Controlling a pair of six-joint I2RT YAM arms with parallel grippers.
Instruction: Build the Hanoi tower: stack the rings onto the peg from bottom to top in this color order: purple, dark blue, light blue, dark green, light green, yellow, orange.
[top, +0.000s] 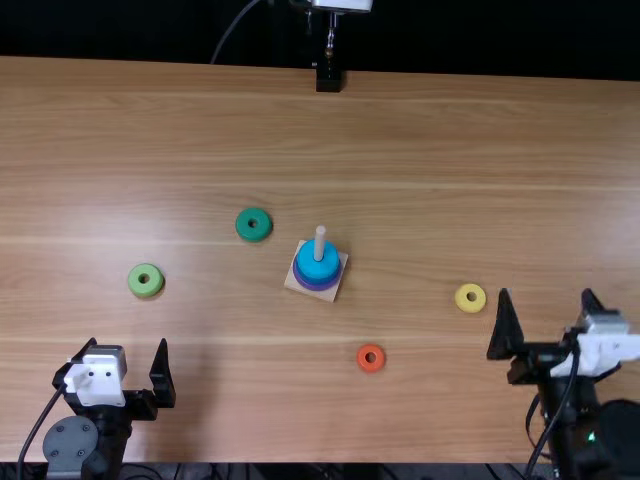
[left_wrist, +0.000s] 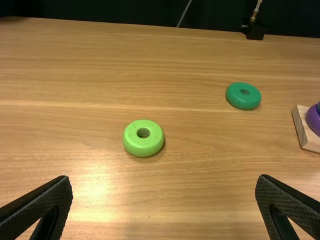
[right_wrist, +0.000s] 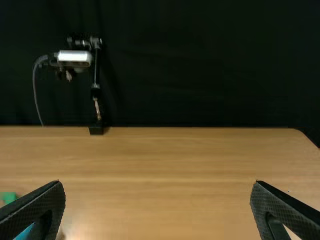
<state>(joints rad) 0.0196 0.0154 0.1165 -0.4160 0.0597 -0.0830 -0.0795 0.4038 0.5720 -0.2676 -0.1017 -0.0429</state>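
At the top view's upper edge I see a silver-white box (top: 343, 4) on a slim black stand (top: 329, 77), a thin grey cable (top: 232, 32) and a plain black backdrop (top: 120, 30).

Wooden table (top: 450, 130): light brown, grain running crosswise, pale glare on surface. Black backdrop (right_wrist: 200, 60) behind; slim stand (right_wrist: 96, 75) at table's far edge, thin cable (right_wrist: 34, 87) hanging beside.

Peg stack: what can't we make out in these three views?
- Top view: whether a dark blue ring sits under the light blue ring; covered or too small to tell.
- Left wrist view: most of the wooden base and purple ring; cut off by right edge.
- Right wrist view: blue piece, mostly behind right hand.
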